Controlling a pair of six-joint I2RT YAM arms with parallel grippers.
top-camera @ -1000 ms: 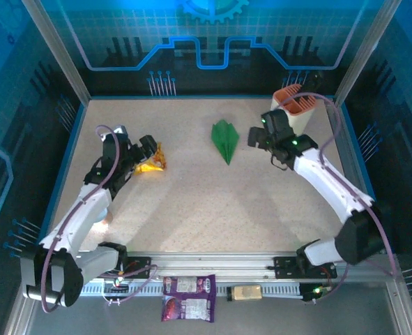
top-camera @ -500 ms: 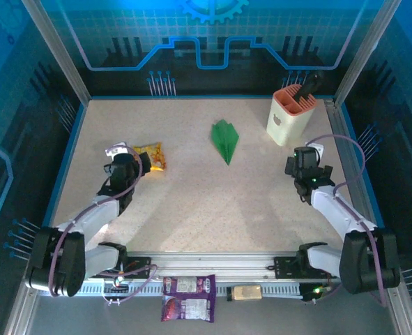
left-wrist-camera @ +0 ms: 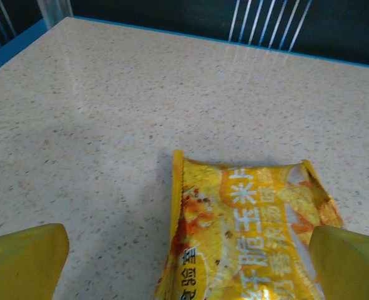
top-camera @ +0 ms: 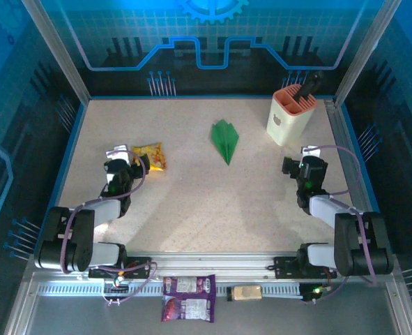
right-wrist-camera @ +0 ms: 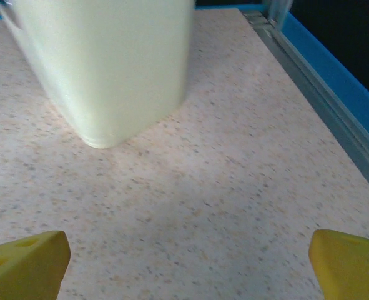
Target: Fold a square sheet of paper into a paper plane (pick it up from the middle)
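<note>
The square sheet of paper lies creased into a narrow, pointed green paper plane (top-camera: pixel 225 139) at the far middle of the table, tip toward me. Neither gripper touches it. My left gripper (top-camera: pixel 134 162) sits low at the left, open, its yellow fingertips (left-wrist-camera: pixel 22 262) wide apart just short of a yellow snack packet (left-wrist-camera: pixel 253 231). My right gripper (top-camera: pixel 298 162) sits low at the right, open, with bare table between its fingertips (right-wrist-camera: pixel 349 265). Both arms are folded back near their bases.
The snack packet (top-camera: pixel 150 156) lies left of the plane. A cream holder with an orange top (top-camera: pixel 290 115) stands at the back right, close ahead of the right gripper (right-wrist-camera: pixel 187 269). The blue table rim (right-wrist-camera: pixel 334 81) runs along the right. A purple packet (top-camera: pixel 189 287) lies off the front rail.
Both arms have drawn back toward their bases: the left away from the snack packet, the right from beside the plane and holder. The plane has not moved. Both grippers stay open.
</note>
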